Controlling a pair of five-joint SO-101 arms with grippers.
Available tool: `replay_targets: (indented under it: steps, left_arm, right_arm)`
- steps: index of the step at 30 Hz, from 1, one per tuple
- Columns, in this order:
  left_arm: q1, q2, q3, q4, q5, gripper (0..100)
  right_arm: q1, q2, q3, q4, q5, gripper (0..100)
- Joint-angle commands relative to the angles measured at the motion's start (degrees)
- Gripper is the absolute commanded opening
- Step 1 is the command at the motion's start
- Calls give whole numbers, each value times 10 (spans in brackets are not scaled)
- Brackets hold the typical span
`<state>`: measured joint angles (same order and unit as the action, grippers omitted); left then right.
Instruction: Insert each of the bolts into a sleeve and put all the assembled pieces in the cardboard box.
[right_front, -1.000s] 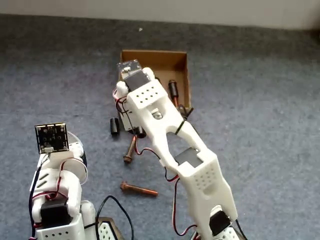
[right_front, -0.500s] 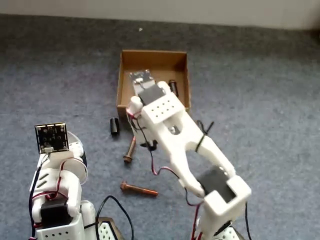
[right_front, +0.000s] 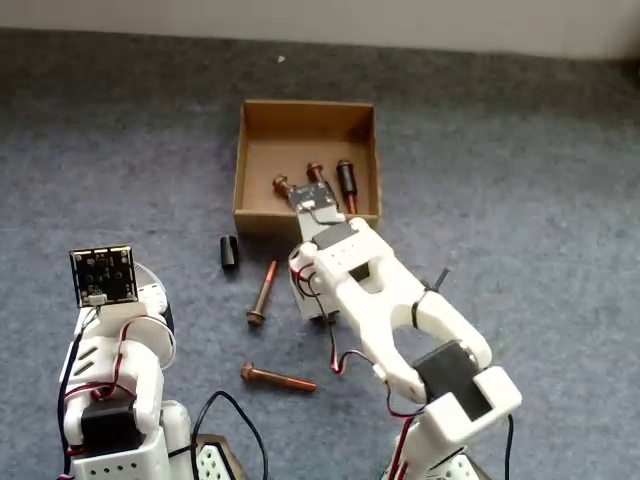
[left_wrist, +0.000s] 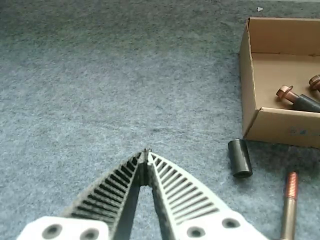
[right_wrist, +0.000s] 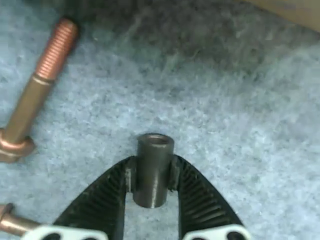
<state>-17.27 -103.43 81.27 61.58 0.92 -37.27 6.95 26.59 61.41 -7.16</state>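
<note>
The sleeve (right_wrist: 155, 150) is a short dark tube with a round hole in its end. It sits between the two black fingers (right_wrist: 107, 200) of the right hand (right_wrist: 152, 167), which is grasping it from both sides. Its long side runs the same way as the fingers. The hole end points away from the hand, toward the cardboard box (right_front: 240, 170). The sleeve is low over the grey table (right_front: 520, 200), just in front of the box's near wall. I cannot tell if it touches the table.

A copper bolt (right_wrist: 42, 95) lies beside it, with its thread end toward the box. In the high view a second bolt (right_front: 278, 379) lies nearer the arms. A loose sleeve (right_front: 229, 252) lies by the box's corner. Three assembled pieces (right_front: 346, 180) lie inside the box.

The left hand (left_wrist: 146, 156) is clenched shut, tip against tip. It is over the table, well apart from the box.
</note>
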Motion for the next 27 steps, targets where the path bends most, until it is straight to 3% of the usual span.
replay_targets:
  steps: [1,6,11,16,20,27]
  left_arm:
    - [-6,-5,-14,-12,-1,7]
    - [-6,-5,-14,-12,-1,7]
    - [-6,-5,-14,-12,-1,7]
    - [-6,-5,-13,-12,-1,7]
    - [-6,-5,-12,-12,-1,7]
    - [24,-3,-13,-12,-5,7]
  right_arm:
    - [9,15,1,-7,19,10]
    - [9,21,0,5,27,12]
    - [7,23,-22,55,25,97]
    - [8,23,-37,65,28,5]
    - [8,15,-38,71,25,5]
    - [10,-175,-11,92,10,5]
